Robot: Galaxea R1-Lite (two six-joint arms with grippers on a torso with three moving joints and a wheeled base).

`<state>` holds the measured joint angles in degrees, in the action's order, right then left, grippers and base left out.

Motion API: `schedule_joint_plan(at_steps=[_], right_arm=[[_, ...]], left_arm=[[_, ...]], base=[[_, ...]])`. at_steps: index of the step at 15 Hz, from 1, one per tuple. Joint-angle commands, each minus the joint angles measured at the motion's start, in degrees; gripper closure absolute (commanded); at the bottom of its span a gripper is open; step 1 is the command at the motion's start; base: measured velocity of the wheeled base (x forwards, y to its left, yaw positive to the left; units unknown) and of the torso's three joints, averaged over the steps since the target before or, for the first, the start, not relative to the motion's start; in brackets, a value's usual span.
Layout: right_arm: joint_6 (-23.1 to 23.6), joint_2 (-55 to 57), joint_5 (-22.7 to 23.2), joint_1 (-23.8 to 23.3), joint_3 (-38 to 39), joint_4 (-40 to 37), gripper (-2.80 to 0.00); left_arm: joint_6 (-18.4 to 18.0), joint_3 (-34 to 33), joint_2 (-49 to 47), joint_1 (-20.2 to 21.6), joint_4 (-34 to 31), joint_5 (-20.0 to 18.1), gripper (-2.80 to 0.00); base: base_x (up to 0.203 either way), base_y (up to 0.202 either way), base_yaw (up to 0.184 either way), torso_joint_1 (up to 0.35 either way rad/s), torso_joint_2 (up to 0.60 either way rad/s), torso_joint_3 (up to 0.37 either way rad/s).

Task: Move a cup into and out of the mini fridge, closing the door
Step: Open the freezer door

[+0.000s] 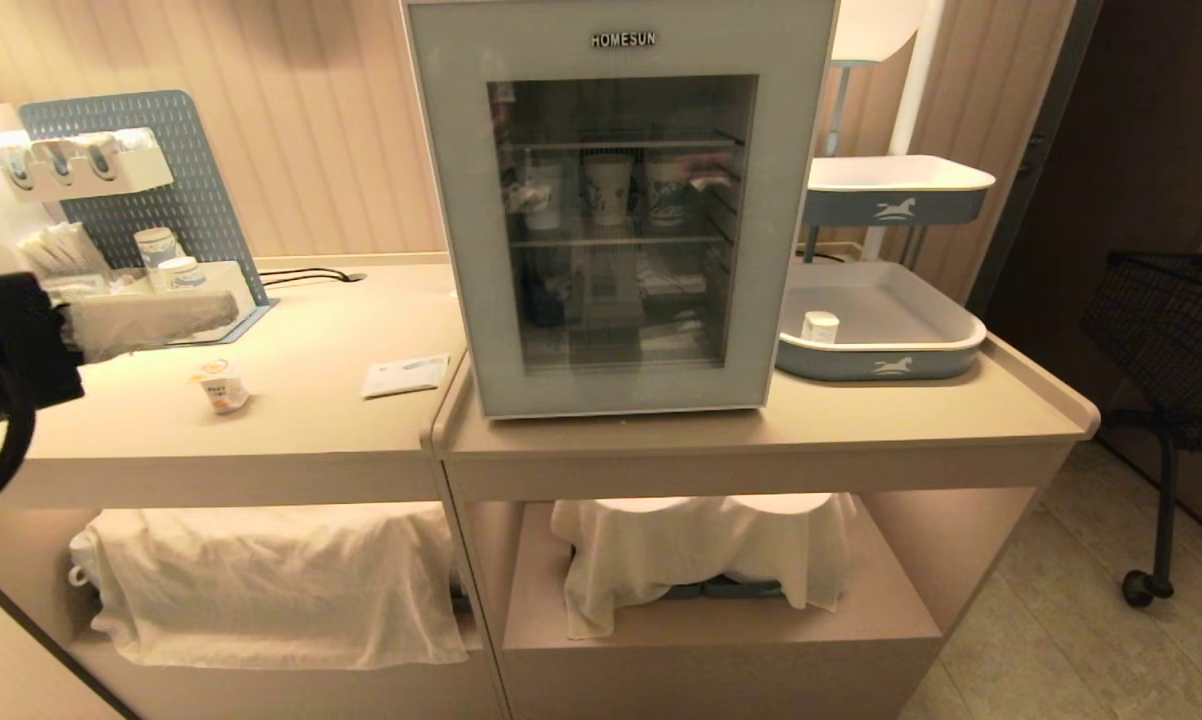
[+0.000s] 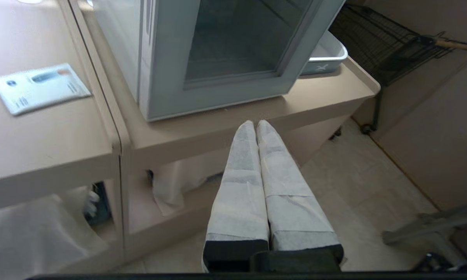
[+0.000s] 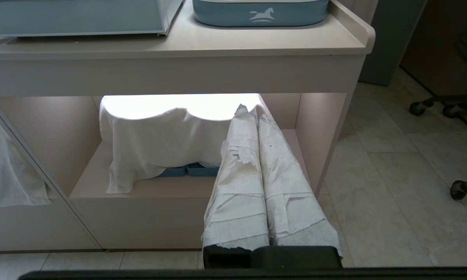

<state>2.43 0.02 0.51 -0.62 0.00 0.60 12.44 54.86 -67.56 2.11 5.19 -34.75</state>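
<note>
The boxy white mini fridge (image 1: 621,205) stands on the pale beige surface (image 1: 921,400), and its pale grey-blue glass-windowed door (image 1: 431,200), lettered HOMESUN along the top, is shut. Through the glass, taller white paper cups with blue print (image 1: 609,187) stand on a wire shelf. The tiny white cup with an orange label and flat lid (image 1: 223,386) sits on the neighbouring surface to the fridge's left, well apart from it, with a small printed leaflet (image 1: 405,375) lying between cup and fridge. To the fridge's right rests a blue-and-white tray with a horse emblem (image 1: 891,365), holding another small white cup (image 1: 819,326). The left gripper (image 2: 255,123), its white-wrapped fingers (image 2: 241,171) pressed together and empty, hangs off to the left of the fridge. The right gripper (image 3: 251,111), fingers (image 3: 284,171) likewise pressed together and holding nothing, hangs low before the open shelf under the surface, where a white cloth (image 3: 159,136) drapes over stacked items.
</note>
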Motion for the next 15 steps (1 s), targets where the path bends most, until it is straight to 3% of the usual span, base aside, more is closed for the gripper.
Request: schedule_joint_plan(at_steps=[1, 4, 6, 8, 10, 12, 15], right_arm=[[0.04, -0.11, 0.02, 0.01, 0.53, 0.02, 0.00], [0.04, -0.11, 0.02, 0.01, 0.53, 0.02, 0.00], [0.04, -0.11, 0.02, 0.01, 0.53, 0.02, 0.00], [0.04, -0.11, 0.02, 0.01, 0.53, 0.02, 0.00], [0.04, -0.11, 0.02, 0.01, 0.53, 0.02, 0.00], [0.04, -0.11, 0.02, 0.01, 0.53, 0.02, 0.00], [0.04, -0.11, 0.02, 0.01, 0.53, 0.02, 0.00]], left_arm=[[0.49, 4.46, -2.81, -0.02, -4.09, -0.33, 0.00], [0.98, 13.14, -9.96, -0.28, -12.59, -1.87, 0.00], [1.31, 14.16, -13.52, -0.43, -13.27, -6.74, 0.00], [3.98, 14.80, -16.23, 1.91, -12.68, -13.15, 0.00], [9.58, 14.29, -19.02, 3.99, -8.68, -21.20, 0.00], [11.88, 12.85, -21.41, 5.20, -1.02, -25.67, 0.00], [13.01, 12.47, -26.48, 5.35, 6.87, -26.95, 0.00]], base=[[0.000, 0.000, 0.000, 0.000, 0.00, 0.000], [0.000, 0.000, 0.000, 0.000, 0.00, 0.000], [0.000, 0.000, 0.000, 0.000, 0.00, 0.000], [0.000, 0.000, 0.000, 0.000, 0.00, 0.000], [0.000, 0.000, 0.000, 0.000, 0.00, 0.000], [0.000, 0.000, 0.000, 0.000, 0.00, 0.000], [0.000, 0.000, 0.000, 0.000, 0.00, 0.000]])
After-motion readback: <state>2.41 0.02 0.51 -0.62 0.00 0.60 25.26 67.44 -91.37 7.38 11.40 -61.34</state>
